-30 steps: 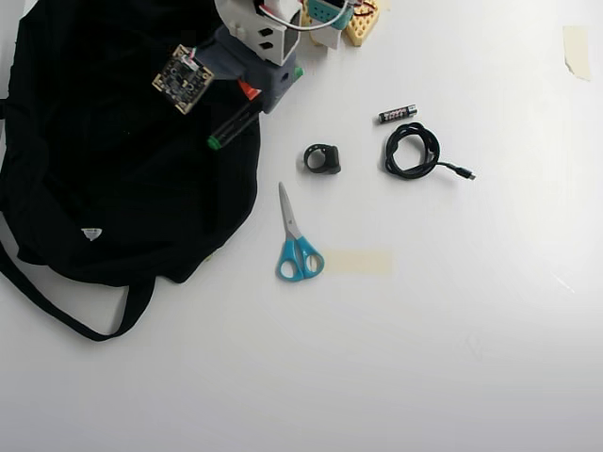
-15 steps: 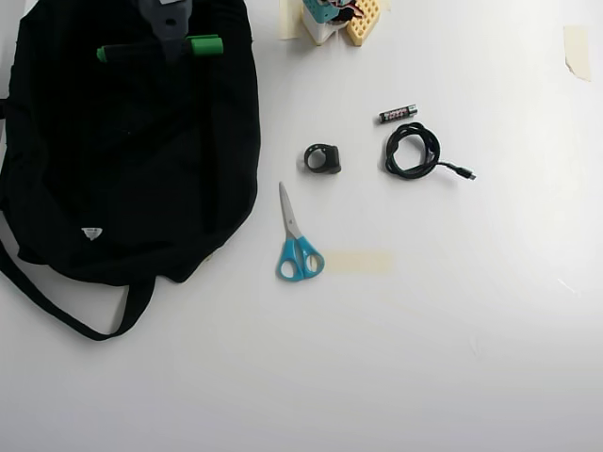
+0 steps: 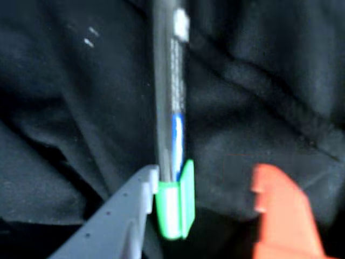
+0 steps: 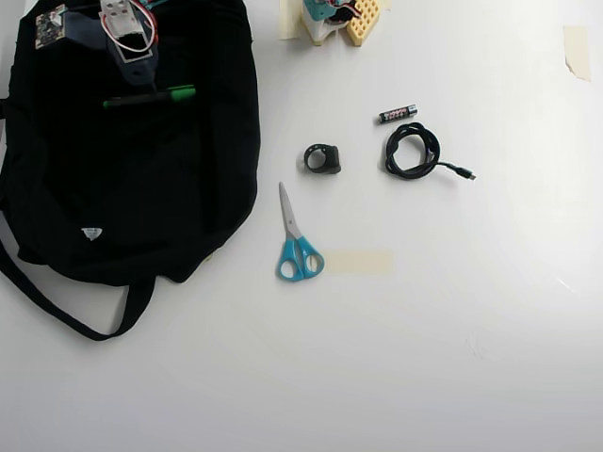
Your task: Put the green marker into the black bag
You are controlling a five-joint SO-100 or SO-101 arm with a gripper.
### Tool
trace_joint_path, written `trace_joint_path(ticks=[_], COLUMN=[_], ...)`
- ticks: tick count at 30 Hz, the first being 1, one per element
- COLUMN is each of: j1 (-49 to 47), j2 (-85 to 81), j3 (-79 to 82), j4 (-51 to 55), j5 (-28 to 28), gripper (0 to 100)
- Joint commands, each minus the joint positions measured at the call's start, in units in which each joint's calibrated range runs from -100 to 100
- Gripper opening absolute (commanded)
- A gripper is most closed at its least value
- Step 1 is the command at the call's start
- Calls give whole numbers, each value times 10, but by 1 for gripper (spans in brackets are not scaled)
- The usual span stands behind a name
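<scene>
While our two-finger claw hangs spread, gripping nothing | slim black-barrelled green-capped marker lies on the big soft black fabric bag by one finger | we judge it light, stiff, slick; best pinched mid-barrel.
</scene>
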Motion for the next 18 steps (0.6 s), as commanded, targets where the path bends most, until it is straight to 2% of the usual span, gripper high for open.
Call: trace_joint_path(ticks=[1,3,9,18], j1=[-8,-51,-187,-557], j2=[-20,-26,-214,-219], j3=[-34,-35,-25,-35], j4=[37,66,188,191], j5=[-7,-8,-18,-19], gripper=[26,26,26,26])
